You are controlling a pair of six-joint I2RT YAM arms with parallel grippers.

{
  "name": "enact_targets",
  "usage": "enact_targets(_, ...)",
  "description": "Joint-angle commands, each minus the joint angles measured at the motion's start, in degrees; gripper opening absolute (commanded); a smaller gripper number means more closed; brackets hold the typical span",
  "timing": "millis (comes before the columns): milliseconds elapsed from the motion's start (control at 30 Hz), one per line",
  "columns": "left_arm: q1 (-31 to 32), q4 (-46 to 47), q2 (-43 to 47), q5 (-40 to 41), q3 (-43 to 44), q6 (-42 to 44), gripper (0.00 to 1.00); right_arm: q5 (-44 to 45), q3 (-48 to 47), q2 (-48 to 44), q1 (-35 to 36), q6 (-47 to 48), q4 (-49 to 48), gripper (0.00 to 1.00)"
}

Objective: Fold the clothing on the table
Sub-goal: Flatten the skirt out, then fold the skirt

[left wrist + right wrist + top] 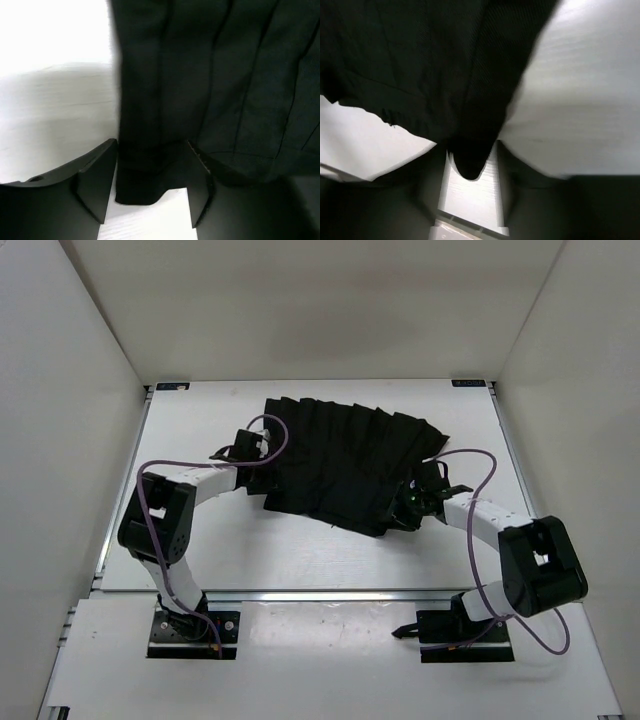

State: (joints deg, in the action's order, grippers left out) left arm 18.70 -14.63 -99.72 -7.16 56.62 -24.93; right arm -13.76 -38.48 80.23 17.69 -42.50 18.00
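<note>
On the counter [300, 555] the clothing [340, 465] lies fanned out at the middle, and your left pincer [151, 165] and right pincer [470, 165] both stand spread astride its edges, so reach deeper and pinch evenly before lifting.

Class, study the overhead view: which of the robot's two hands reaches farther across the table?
The left hand, at the left edge of the clothing. The right hand sits closer in, at its near right corner.
</note>
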Motion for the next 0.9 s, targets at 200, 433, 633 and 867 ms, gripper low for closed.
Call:
enact_targets(200,-2.8,4.8,-0.4,-19.5,-3.3,1.3,0.00,-9.6,-2.5,2.8,-4.6,3.1,-2.7,0.00)
enact_targets(433,-10.1,3.6,10.9,-25.6,-11.9,-2.7,0.00,-10.7,-9.0,-4.7,-13.4,14.6,12.9,0.00)
enact_targets(633,-5.4,-1.2,18.1,-22.7,-19.2,-3.5,0.00,-8.7,-4.3,-11.9,-10.7,13.9,18.7,0.00)
enact_targets(867,-2.2,-3.0,22.1,-20.4,-25.3,-3.0,0.39,-8.0,4.7,-17.9,-4.2,9.9,18.8,0.00)
